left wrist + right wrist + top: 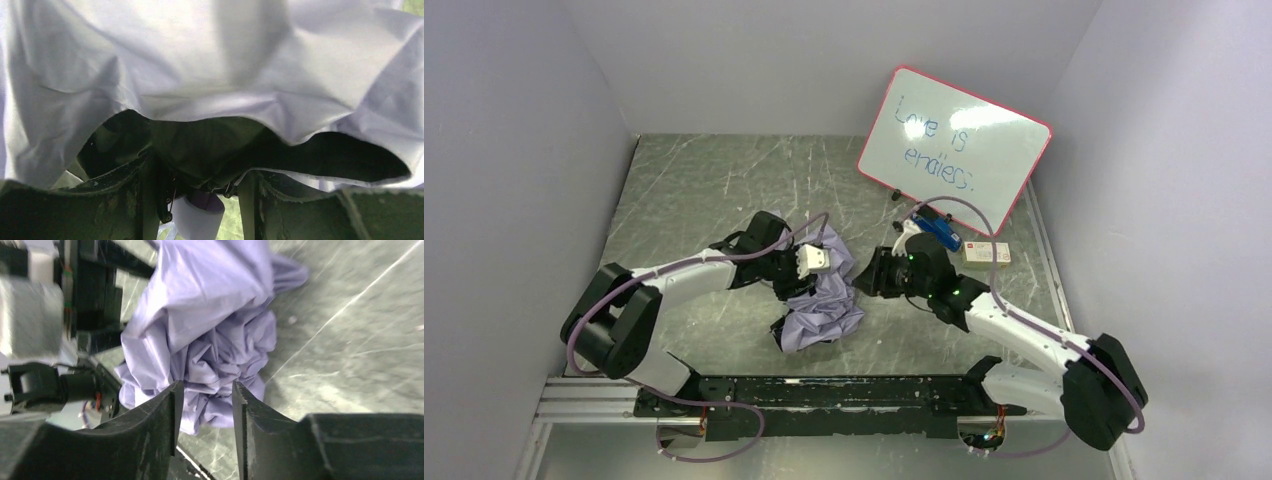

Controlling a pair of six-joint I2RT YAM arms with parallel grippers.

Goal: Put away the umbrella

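Observation:
The umbrella point(822, 308) lies crumpled mid-table, pale lavender fabric bunched in a heap. My left gripper point(809, 263) reaches into its upper part from the left. In the left wrist view the fabric point(210, 65) drapes over the fingers, and my left gripper point(199, 175) is closing around the black ribs and a pale cylindrical end piece point(197, 217). My right gripper point(865, 277) sits just right of the heap. In the right wrist view that gripper point(206, 387) stands open, nothing between its fingers, with the bunched umbrella point(220, 335) just beyond the tips.
A red-framed whiteboard point(952, 150) leans at the back right. A small blue object point(941, 235) and a white box point(987, 252) lie in front of it, close behind the right arm. Grey walls enclose the marbled table point(694, 190) on three sides.

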